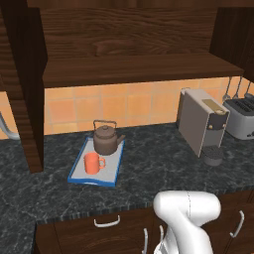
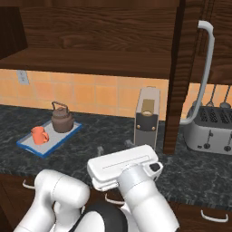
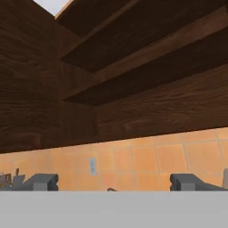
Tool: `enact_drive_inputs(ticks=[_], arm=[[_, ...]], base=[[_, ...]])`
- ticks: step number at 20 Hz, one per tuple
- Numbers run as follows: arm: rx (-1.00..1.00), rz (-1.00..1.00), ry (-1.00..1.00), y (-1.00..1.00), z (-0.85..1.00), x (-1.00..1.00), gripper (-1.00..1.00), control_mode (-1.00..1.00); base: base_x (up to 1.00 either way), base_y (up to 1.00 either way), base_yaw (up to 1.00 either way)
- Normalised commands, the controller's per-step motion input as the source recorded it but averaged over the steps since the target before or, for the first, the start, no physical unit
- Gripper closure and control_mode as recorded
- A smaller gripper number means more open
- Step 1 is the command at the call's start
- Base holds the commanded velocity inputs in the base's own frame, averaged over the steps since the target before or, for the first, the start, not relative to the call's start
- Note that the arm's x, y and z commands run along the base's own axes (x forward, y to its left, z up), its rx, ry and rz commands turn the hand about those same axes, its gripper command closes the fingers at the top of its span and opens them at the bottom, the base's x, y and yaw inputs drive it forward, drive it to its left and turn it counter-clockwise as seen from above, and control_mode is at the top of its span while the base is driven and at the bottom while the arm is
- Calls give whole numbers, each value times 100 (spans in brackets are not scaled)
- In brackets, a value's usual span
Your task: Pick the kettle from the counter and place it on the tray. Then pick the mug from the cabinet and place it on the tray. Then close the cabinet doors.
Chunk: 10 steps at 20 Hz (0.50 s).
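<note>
You had the kettle [image 1: 105,139] and mug [image 1: 93,162] both sitting on the tray [image 1: 79,170], gripper [image 3: 114,183] spread wide, holding nothing (nice). Only the cabinet doors [image 2: 181,72] stood open; next you needed to push each shut.

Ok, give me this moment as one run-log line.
kettle: on tray | mug: on tray | cabinet doors: open | gripper: jaws open, empty

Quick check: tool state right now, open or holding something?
Tool: open, jaws spread wide, nothing between them; it faces the cabinet shelves and tiled wall.
</note>
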Motion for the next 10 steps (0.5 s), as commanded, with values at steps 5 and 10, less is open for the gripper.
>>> enact_drive_inputs(ticks=[5,10], arm=[[13,-1,-2,-51,-47,0,-100,-100],[10,-2,-3,-67,1,-2,-100,-100]], base=[[0,0,0],[0,0,0]])
